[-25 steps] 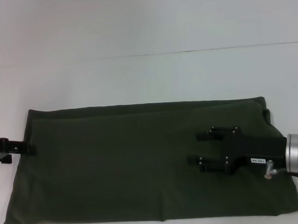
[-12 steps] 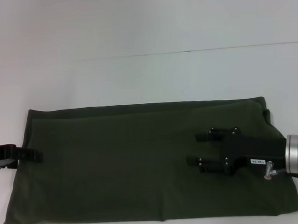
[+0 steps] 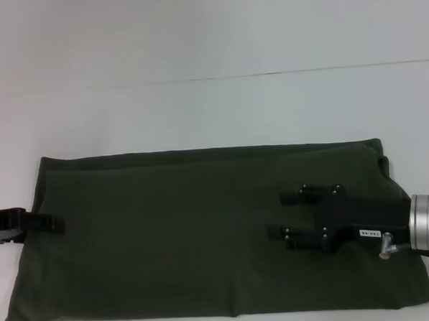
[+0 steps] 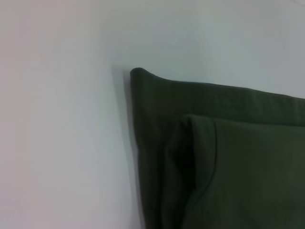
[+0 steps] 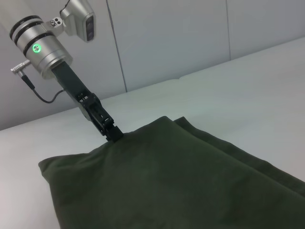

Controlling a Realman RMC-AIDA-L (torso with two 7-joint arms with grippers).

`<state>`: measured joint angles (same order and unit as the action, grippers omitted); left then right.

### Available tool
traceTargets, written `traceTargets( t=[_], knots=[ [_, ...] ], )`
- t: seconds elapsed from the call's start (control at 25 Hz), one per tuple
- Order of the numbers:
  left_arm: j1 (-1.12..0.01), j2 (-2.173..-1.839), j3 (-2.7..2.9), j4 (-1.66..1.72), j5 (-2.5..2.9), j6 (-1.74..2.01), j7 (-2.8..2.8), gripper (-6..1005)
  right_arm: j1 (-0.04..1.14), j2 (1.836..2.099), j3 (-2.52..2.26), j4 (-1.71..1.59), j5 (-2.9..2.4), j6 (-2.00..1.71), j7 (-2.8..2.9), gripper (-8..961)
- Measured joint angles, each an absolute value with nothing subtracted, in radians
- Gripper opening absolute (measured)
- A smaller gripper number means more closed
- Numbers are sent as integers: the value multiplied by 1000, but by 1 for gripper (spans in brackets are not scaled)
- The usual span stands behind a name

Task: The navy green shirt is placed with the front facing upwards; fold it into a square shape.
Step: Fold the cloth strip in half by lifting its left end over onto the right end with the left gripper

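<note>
Surface [image 3: 209, 53]: pale, plain, fills the whole head view.

Shirt [image 3: 204, 233]: dark olive, lies flat across the lower half of the head view, already folded into a wide rectangle. Plain cloth faces up; no lettering or collar visible. A fold line runs along the upper edge, with a second layer just below it. Lower left and lower right corners reach almost to the bottom of the frame. The left wrist view shows one corner [image 4: 143, 81] with stacked layers, a top layer's edge set back from the layer under it.

Right tool [image 3: 283, 216]: right of centre in the head view, low over the shirt's right part, pointing toward frame left. Its two fingers stand apart, nothing between them.

Left tool [image 3: 54, 224]: at the left edge of the head view, its tip at the shirt's left edge, mid-height. In the right wrist view [image 5: 114, 135] the tip meets the cloth edge; whether it is clamped on the cloth I cannot tell.
</note>
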<state>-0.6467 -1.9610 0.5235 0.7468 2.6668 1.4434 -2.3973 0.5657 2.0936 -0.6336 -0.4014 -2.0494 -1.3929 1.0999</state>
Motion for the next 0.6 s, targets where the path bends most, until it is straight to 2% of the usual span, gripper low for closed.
traceTargets(
  t=[0.6],
  knots=[
    [-669,-1963,515,697,2653,1450,-2406,851,566,2092,-634,-402,-2050,-1393,1100,749]
  ],
)
